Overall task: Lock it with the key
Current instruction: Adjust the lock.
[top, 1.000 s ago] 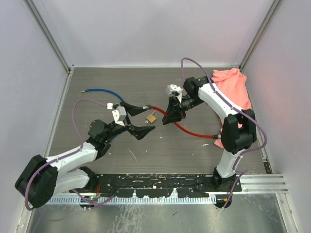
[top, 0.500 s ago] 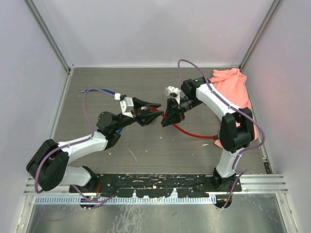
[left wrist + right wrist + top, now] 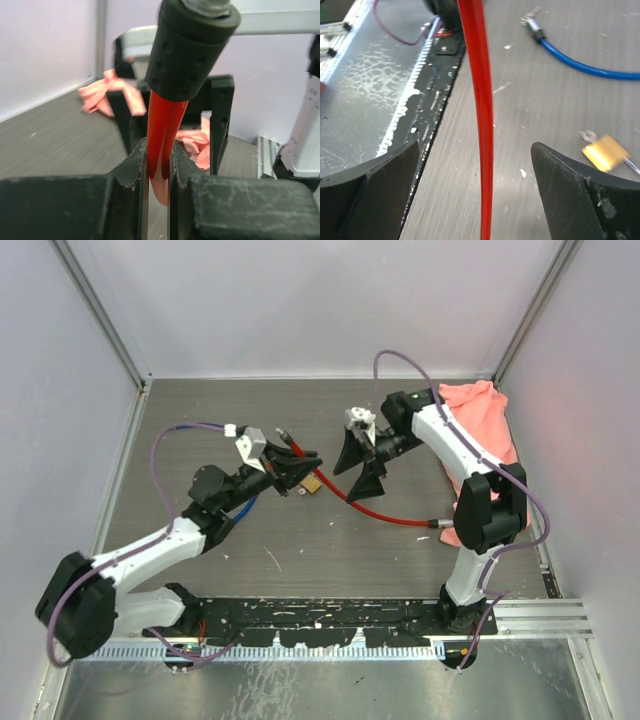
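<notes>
Left hand now clamped on red cable, right hand released it

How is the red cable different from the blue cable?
The red cable is pinched in the shut left gripper; the blue cable lies loose on the table, with nothing holding it. The red cable runs between the fingers of the open right gripper without touching them; the blue cable lies off to the side. Both are thin with a metal tip.
</notes>
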`<action>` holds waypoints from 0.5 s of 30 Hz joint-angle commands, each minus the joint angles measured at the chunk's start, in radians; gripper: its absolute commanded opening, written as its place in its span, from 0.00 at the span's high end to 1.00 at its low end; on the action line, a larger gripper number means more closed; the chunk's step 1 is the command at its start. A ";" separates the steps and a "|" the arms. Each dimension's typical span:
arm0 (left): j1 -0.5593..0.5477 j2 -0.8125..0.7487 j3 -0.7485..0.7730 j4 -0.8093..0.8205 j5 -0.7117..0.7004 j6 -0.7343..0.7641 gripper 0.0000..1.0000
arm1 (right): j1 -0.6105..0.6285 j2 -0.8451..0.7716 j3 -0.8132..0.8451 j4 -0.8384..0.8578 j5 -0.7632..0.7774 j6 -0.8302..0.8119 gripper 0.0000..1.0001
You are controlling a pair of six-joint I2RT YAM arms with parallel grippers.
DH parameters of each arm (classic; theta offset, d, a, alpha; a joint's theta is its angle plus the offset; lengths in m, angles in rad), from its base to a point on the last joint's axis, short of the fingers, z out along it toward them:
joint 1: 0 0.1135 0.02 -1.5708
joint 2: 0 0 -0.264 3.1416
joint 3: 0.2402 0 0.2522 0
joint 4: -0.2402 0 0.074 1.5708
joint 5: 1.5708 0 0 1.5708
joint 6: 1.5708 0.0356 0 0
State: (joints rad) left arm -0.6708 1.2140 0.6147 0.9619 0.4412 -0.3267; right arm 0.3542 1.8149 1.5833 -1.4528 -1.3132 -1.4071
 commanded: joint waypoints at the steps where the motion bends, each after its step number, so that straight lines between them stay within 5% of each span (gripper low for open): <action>1: 0.050 -0.181 0.015 -0.326 -0.230 0.009 1.00 | -0.170 -0.097 0.094 0.035 0.076 0.146 0.00; 6: 0.132 -0.210 0.107 -0.583 -0.300 -0.035 1.00 | -0.273 -0.290 -0.030 0.436 0.267 0.560 0.00; 10: 0.171 -0.161 0.206 -0.679 -0.298 -0.104 1.00 | -0.282 -0.481 -0.224 0.939 0.410 1.046 0.00; 15: 0.184 -0.100 0.276 -0.709 -0.309 -0.140 1.00 | -0.287 -0.603 -0.529 1.393 0.356 1.674 0.00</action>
State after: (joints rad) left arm -0.4961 1.0950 0.8066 0.2710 0.1612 -0.4122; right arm 0.0704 1.2537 1.2423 -0.5392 -0.9737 -0.3435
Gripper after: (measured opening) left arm 0.124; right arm 0.999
